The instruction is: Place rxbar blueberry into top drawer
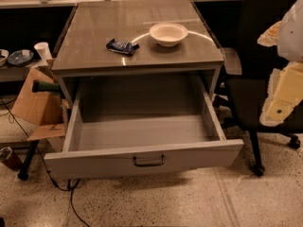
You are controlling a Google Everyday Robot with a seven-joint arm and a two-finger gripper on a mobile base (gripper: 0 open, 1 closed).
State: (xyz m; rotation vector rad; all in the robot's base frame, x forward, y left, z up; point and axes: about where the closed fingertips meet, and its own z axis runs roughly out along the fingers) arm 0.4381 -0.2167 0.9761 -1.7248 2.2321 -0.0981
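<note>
The rxbar blueberry (pixel 122 46), a dark blue wrapper, lies flat on the grey cabinet top (pixel 94 32), just left of and nearer than a white bowl (pixel 168 33). The top drawer (pixel 94 163) is pulled fully out below the top. Its grey inside shows nothing in it, and its dark bar handle (pixel 149 161) faces me. My gripper (pixel 283 96) shows as pale white and yellowish parts at the right edge. It is higher than the cabinet's top and out to its right, well right of the bar and the drawer, and holds nothing that I can see.
A black office chair (pixel 255 79) stands close against the cabinet's right side, behind my gripper. At the left are a cardboard box (pixel 33 103), a white cup (pixel 42 51) and a blue dish (pixel 19 56) on a low shelf. Cables (pixel 71 197) run on the speckled floor.
</note>
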